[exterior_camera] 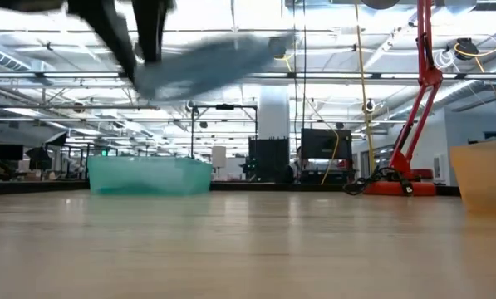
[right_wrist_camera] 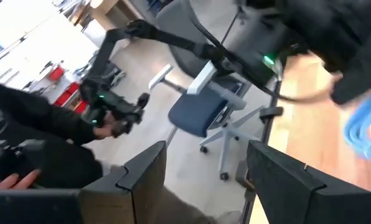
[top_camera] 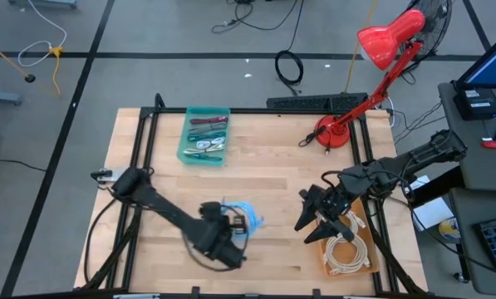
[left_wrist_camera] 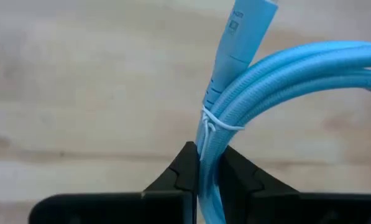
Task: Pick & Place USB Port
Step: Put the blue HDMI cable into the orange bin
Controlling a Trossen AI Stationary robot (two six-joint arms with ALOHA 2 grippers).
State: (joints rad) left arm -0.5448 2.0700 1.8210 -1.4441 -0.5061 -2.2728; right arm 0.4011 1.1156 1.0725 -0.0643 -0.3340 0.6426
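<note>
A light-blue USB cable point(top_camera: 244, 218), coiled and bound with a white tie, is held by my left gripper point(top_camera: 231, 230) near the table's front middle. In the left wrist view the gripper point(left_wrist_camera: 205, 160) is shut on the bundle, and the cable's plug point(left_wrist_camera: 247, 25) sticks out beyond the fingers. In the low view the cable point(exterior_camera: 210, 62) hangs high above the table top. My right gripper point(top_camera: 308, 230) is open and empty at the front right, beside a tan tray point(top_camera: 331, 267). Its fingers point(right_wrist_camera: 204, 155) point toward the left arm. My left gripper pinches the coiled cable's bundled strands point(left_wrist_camera: 209, 146) between its two fingers, just below the white tie point(left_wrist_camera: 219, 121). Several strands lie in the hold. The coil arches away past the fingers, and the cable is lifted clear of the table.
A teal bin point(top_camera: 187, 133) with several hand tools stands at the back middle and shows in the low view point(exterior_camera: 148, 176). The tan tray holds coiled white cables point(top_camera: 347, 249). A red desk lamp point(top_camera: 335, 131) stands at the back right. Bare wood lies between the bin and the grippers.
</note>
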